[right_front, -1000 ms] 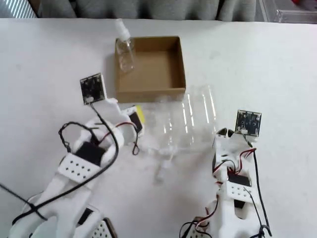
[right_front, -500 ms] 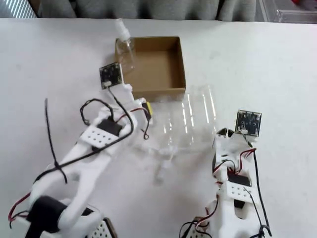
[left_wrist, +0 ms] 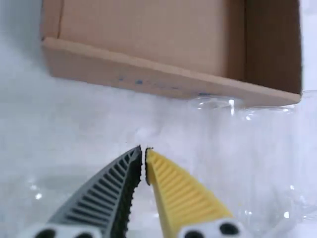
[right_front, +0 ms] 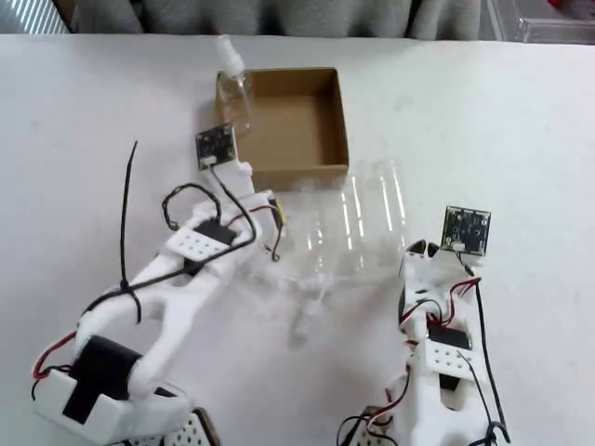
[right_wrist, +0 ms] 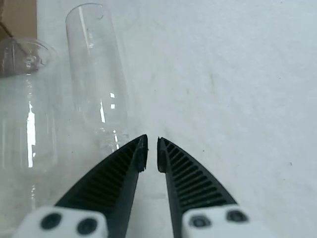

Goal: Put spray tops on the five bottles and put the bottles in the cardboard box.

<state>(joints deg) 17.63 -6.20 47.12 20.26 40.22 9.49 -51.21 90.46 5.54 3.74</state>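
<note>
A white table [right_front: 502, 111] takes up nearly the whole of the high view, its matte surface marked with faint grey smudges and specks; the right wrist view shows the same pale, lightly speckled surface up close. Beyond the table's far edge hangs grey fabric in vertical folds [right_front: 307, 15]. At the far right corner stands a clear plastic container [right_front: 539, 22] with something red inside it. At the far left corner is a pale ribbed panel [right_front: 26, 15].
</note>
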